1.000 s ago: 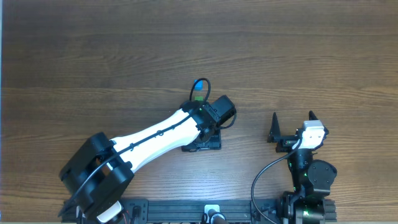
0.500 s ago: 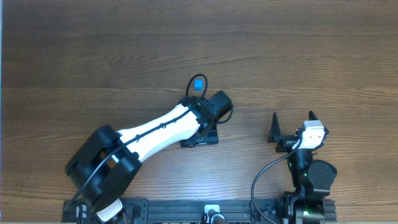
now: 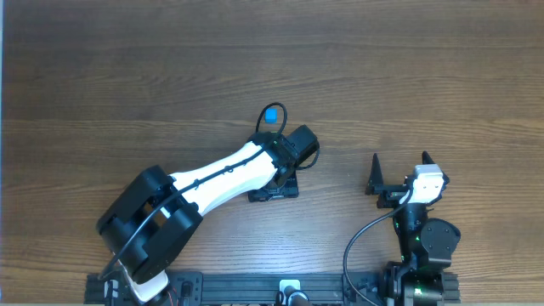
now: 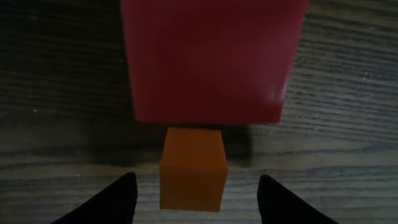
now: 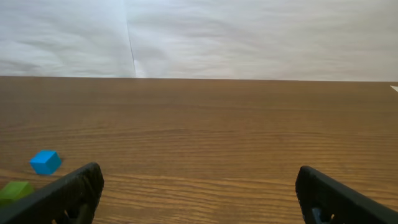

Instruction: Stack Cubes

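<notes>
Held left gripper point(image 4: 198, 182) jaws open either side of small matte orange cube point(image 4: 193, 168), set for pick; big glossy red cube point(image 4: 211, 59) just behind, probable base. Parked right gripper point(image 3: 399, 158) open, clear of work

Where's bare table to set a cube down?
Free: the whole table beyond the blue cube, and the strip between left gripper and right gripper. Crowded around the left gripper: red cube, orange cube, green cube beside the blue.
</notes>
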Controlling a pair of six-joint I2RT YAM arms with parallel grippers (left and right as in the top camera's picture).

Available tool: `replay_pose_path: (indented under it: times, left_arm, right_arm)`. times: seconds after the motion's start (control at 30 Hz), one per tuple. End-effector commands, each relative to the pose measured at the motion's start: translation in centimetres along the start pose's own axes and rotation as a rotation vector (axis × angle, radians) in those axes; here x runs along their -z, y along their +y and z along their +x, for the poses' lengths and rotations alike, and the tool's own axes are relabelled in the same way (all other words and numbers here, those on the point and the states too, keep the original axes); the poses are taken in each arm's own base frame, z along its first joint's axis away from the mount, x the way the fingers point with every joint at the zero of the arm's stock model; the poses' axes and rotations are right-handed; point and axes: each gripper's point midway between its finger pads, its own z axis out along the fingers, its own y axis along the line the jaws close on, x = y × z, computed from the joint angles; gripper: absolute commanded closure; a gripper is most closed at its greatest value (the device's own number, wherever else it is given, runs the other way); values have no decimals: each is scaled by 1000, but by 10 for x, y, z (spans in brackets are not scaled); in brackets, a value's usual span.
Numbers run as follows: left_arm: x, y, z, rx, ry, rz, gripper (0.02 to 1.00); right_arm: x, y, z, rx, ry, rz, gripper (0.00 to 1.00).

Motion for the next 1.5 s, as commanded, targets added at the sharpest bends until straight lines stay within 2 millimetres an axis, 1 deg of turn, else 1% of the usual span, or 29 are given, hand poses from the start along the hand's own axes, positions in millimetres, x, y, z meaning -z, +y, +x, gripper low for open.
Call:
replay_pose_path:
  times: [0.03,0.2,0.27,0.53,0.7,0.73,0.77,1.03,1.17,1.27,1.5]
  left_arm:
    - [-9,7,-2,20,0,-33,389]
    - [-11,7,-2,22,2,-36,400]
    - [-11,6,-3,22,0,-33,426]
    - [-12,6,-3,22,1,-35,649]
    - [-12,6,-3,22,1,-35,726]
    - [-12,6,-3,22,1,-35,783]
    - [-12,6,-3,22,1,-35,803]
    - [-10,6,-1,22,7,-28,860]
    - [5,5,-1,22,-7,-5,884]
    - [24,4,-3,21,-38,32,897]
    - [66,6,-5,23,-96,77,912]
  right_arm:
    - [0,0,2,-3,3,0,9]
    - [0,0,2,-3,3,0,7]
    - [0,0,2,-3,3,0,9]
    - [0,0,2,-3,3,0,9]
    - [0,0,2,-3,3,0,7]
    - [0,0,2,-3,3,0,7]
    - [0,0,2,-3,3,0,7]
    - [0,0,2,-3,3,0,9]
    - [0,0,2,-3,3,0,9]
    - [0,0,2,-3,3,0,7]
    - [0,0,2,-3,3,0,9]
